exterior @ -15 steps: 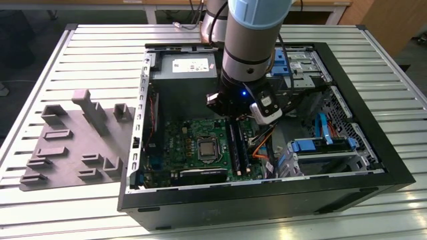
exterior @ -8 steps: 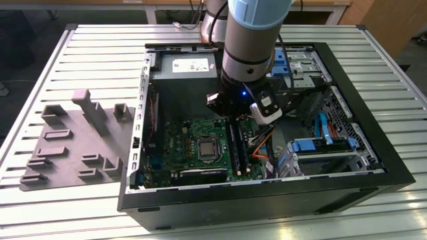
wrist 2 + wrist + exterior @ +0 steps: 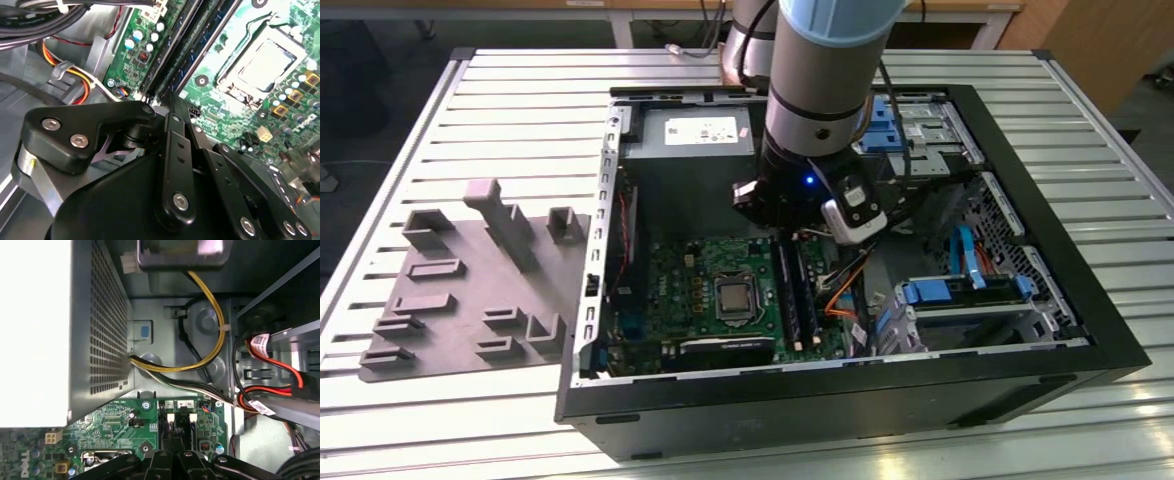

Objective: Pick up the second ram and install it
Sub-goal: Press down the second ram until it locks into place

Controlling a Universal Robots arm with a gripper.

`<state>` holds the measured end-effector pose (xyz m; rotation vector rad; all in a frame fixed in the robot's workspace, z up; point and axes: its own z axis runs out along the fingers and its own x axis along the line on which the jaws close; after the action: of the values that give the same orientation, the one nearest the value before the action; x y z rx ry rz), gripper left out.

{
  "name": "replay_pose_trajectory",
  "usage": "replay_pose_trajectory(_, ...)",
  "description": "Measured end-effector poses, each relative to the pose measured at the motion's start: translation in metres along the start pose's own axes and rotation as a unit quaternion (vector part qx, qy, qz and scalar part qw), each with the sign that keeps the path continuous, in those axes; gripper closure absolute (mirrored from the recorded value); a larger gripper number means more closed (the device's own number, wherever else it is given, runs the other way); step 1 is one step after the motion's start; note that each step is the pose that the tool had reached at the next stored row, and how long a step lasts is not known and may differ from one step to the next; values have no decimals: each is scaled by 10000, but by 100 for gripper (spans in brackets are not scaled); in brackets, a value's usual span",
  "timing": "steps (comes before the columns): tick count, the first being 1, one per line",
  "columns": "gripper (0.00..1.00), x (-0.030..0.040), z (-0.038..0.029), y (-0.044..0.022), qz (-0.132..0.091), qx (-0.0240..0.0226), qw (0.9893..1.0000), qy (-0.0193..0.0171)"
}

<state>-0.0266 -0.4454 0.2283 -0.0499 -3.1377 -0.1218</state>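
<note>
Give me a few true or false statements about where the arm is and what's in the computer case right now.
1. The gripper is over the motherboard inside the open computer case. True.
2. The grey tray lies inside the case. False: it lies on the table, on the exterior view's left of the case.
3. The processor socket is covered by a fan. False: it is uncovered.
4. Yellow cables run past the power supply. True.

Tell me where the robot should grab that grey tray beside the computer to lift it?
Probably by the tallest upright block on the grey tray, coming straight down from above. The tray lies flat on the slatted table, so its thin edges offer little to pinch, while that block stands up with flat sides to squeeze.
</note>
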Motion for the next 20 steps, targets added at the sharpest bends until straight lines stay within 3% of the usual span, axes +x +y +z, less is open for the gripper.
replay_pose_trajectory(7, 89, 0, -133, 10, 0, 19, 10000, -1)
replay_pose_trajectory(20, 89, 0, -139, -16, 0, 19, 10000, -1)
